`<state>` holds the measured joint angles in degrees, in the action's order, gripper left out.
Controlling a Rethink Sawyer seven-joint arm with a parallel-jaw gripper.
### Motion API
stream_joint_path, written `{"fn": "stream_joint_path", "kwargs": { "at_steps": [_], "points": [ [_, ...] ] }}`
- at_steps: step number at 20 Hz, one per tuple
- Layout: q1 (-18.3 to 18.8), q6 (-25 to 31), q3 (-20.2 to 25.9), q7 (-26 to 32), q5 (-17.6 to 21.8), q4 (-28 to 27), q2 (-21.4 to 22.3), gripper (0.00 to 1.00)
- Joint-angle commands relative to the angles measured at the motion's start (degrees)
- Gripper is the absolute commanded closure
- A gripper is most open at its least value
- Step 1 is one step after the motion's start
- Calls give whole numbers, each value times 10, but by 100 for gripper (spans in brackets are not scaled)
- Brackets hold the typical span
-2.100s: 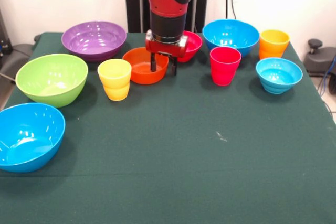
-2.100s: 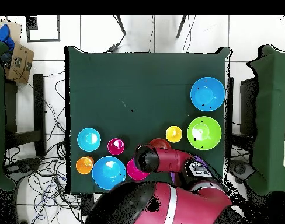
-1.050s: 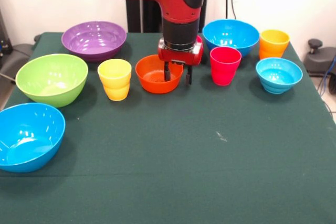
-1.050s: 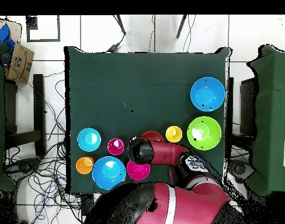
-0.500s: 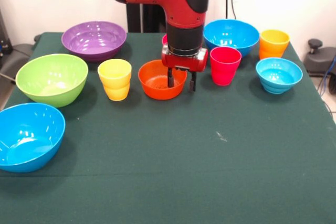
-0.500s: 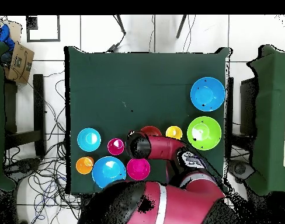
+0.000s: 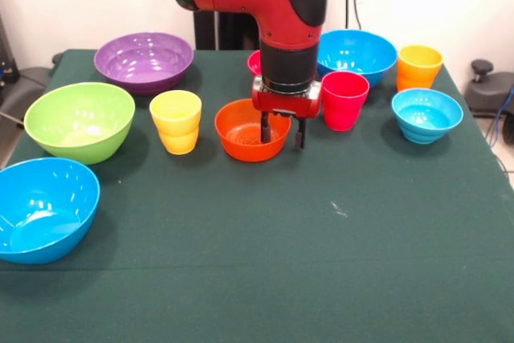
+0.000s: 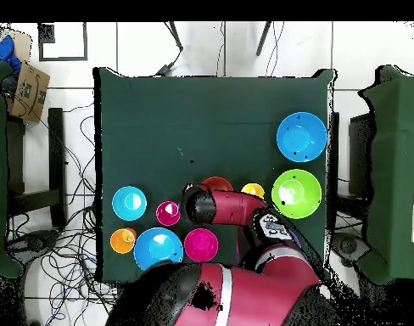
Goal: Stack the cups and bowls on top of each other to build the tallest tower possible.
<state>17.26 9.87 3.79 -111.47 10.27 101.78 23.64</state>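
Nothing's stacked yet, everything sits loose on the counter [image 7: 321, 255]. Front view: the hand [image 7: 281, 129] straddles the near-right rim of the orange bowl [image 7: 247, 131] — one finger inside, one outside, open around the wall, bowl on the counter. Red cup [image 7: 344, 100] stands just beside it. Overhead view: the arm hides the hand; the orange bowl [image 8: 217, 182] peeks out beside the yellow cup [image 8: 254, 190].
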Motion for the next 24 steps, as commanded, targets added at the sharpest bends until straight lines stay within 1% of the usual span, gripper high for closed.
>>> {"fn": "stream_joint_path", "kwargs": {
  "at_steps": [1, 5, 11, 15, 20, 24],
  "points": [
    [-15, 13, 95, -35, -36, -133, -66, 0],
    [-22, 39, 94, -26, -34, -156, -64, 0],
    [-22, 81, 102, -8, -24, -181, -55, 0],
    [-31, 110, 98, -14, -27, -191, -49, 0],
    [-47, 116, 90, -37, -36, -184, -35, 0],
    [-65, 116, 67, -52, -37, -184, -39, 0]
  ]
}}
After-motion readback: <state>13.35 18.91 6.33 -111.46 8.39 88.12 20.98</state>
